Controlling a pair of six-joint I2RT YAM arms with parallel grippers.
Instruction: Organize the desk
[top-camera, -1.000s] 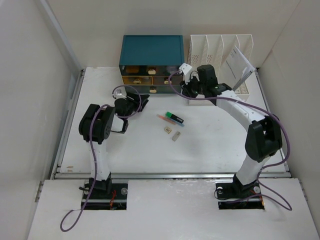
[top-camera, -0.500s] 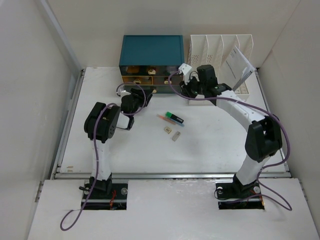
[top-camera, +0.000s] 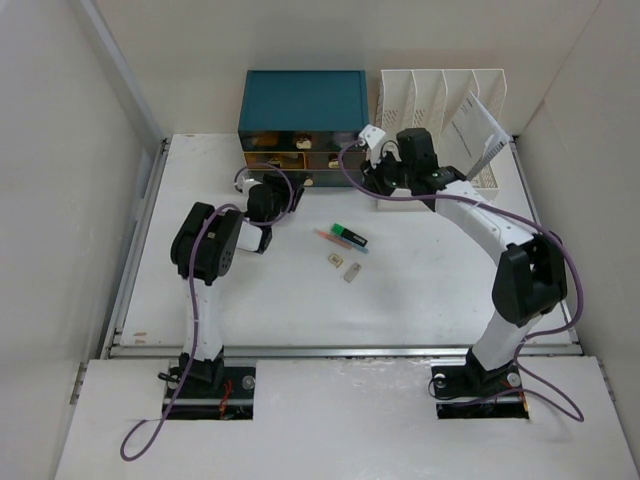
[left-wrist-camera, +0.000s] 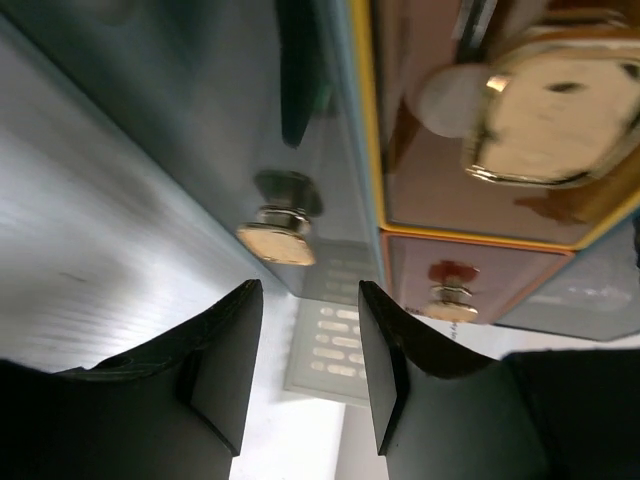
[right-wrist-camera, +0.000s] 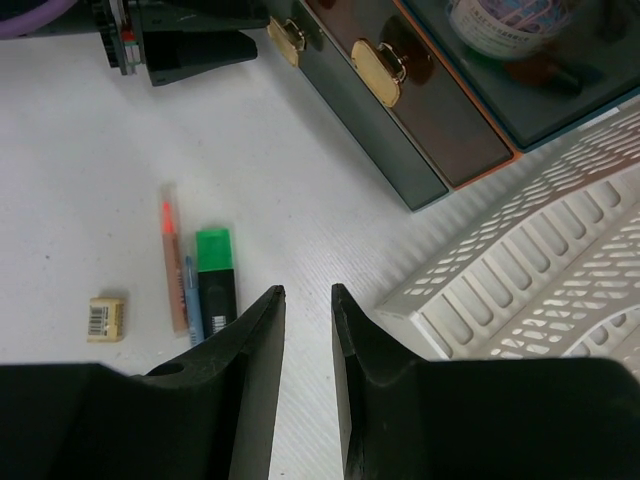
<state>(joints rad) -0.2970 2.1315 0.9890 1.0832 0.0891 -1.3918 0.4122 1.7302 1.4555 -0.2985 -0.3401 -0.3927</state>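
Observation:
The white desk (top-camera: 420, 295) carries a green-capped black highlighter (top-camera: 350, 237), an orange pencil (top-camera: 330, 238) and two small erasers (top-camera: 333, 260) near its middle. My left gripper (top-camera: 280, 188) stands open right before the lower drawer front of the teal drawer box (top-camera: 303, 100). In the left wrist view its jaws (left-wrist-camera: 308, 300) are empty, with a brass knob (left-wrist-camera: 277, 245) just ahead of them. My right gripper (right-wrist-camera: 308, 292) hovers open and empty over bare desk beside the highlighter (right-wrist-camera: 215, 275), pencil (right-wrist-camera: 172, 260) and one eraser (right-wrist-camera: 106, 317).
A white slotted file rack (top-camera: 440, 95) with a sheet of paper (top-camera: 478, 125) stands right of the drawer box. Upper drawers are closed, holding small items (right-wrist-camera: 500, 25). A metal rail (top-camera: 340, 350) runs along the near edge; walls close in on both sides.
My left gripper has swung right and forward, up to the drawer box front. The right arm has barely moved.

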